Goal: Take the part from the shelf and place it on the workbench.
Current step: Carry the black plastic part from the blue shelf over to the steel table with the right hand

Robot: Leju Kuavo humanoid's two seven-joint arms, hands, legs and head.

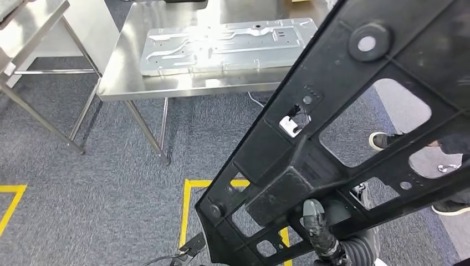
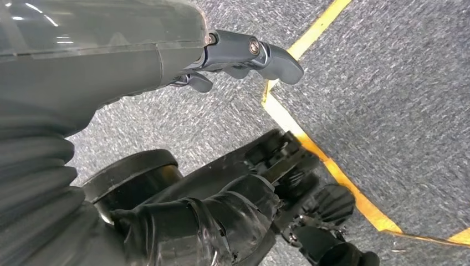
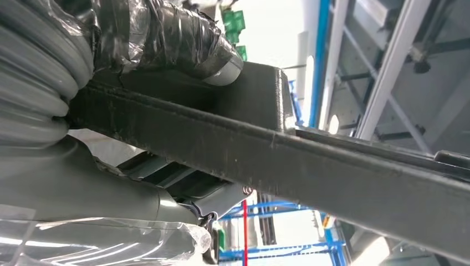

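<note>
Black plastic part [image 1: 354,127], a big open frame w/ cut-outs, is up in the air close to the head camera, running diagonally from lower centre to upper right, above the grey carpet [image 1: 83,166]. Not on the workbench [image 1: 119,66], which stands well apart ahead, w/ a silver stamped metal panel [image 1: 221,44] lying on top.

Right hand [image 1: 318,230] grips the part at its lower end: a tape-wrapped finger [image 1: 311,215] lies over the front face of a frame bar. Right wrist view: bar [image 3: 310,166] sits clamped between a taped finger [image 3: 183,39] on one side and the grey thumb [image 3: 166,208] on the other, both touching it.

Left hand [image 2: 244,55] hangs over carpet and yellow floor tape [image 2: 310,149], fingers loosely extended, holding nothing.

A person's shoes [image 1: 382,141] at right, seen through the part's cut-outs. Second metal table [image 1: 33,33] at far left.
</note>
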